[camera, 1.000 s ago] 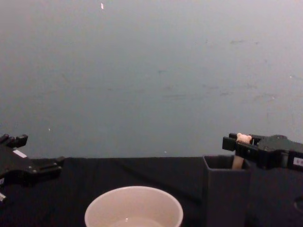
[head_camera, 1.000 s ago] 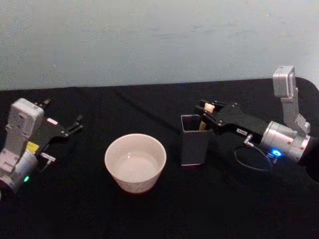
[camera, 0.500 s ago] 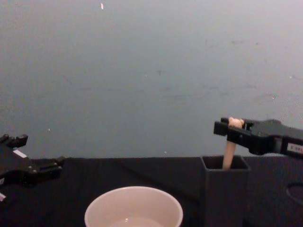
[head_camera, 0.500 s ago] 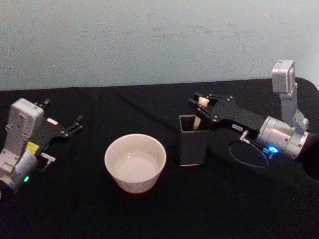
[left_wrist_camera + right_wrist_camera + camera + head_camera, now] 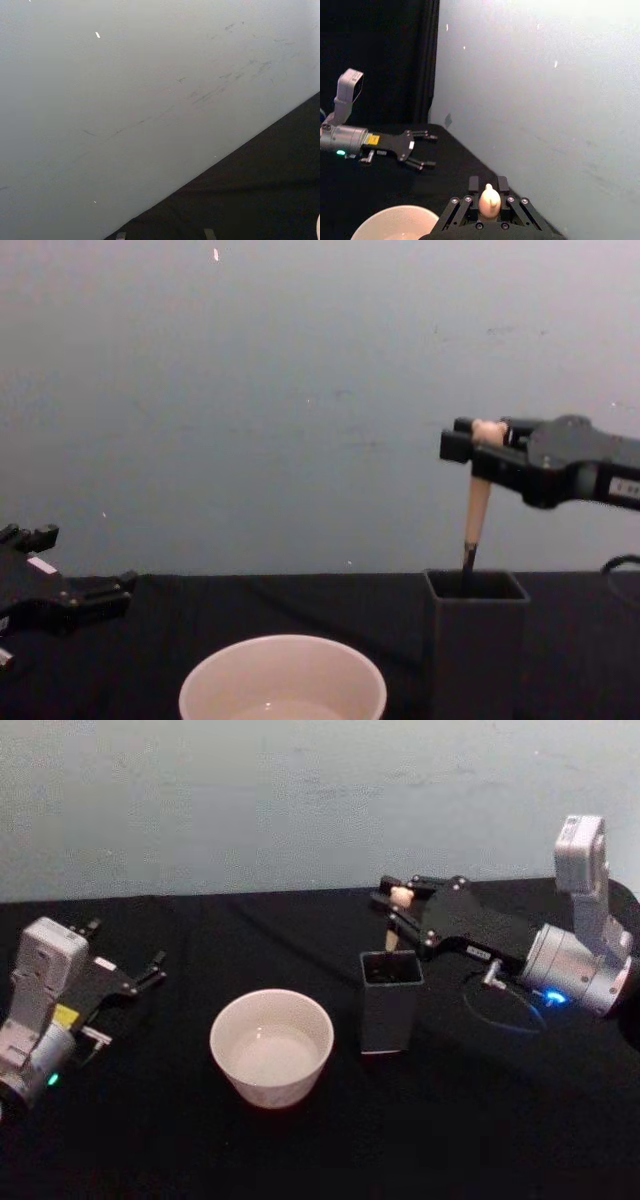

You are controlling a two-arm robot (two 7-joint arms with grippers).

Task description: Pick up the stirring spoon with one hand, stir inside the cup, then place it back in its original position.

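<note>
Beige-handled stirring spoon [image 5: 478,506], tip inside the holder [image 5: 476,640] at the cup's [image 5: 271,1045] 2 o'clock.
The right gripper [image 5: 470,437] clamps its fingers on the bear head; a sideways move now could tip the holder. The left gripper [image 5: 152,969] idles, fingers apart, at 9 o'clock.

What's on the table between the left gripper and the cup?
Nothing: the head view shows bare black table between the left gripper and the cup. The right gripper holds the stirring spoon over the holder.

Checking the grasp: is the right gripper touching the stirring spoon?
Touching. In the chest view the right gripper clamps the stirring spoon near its bear head.
</note>
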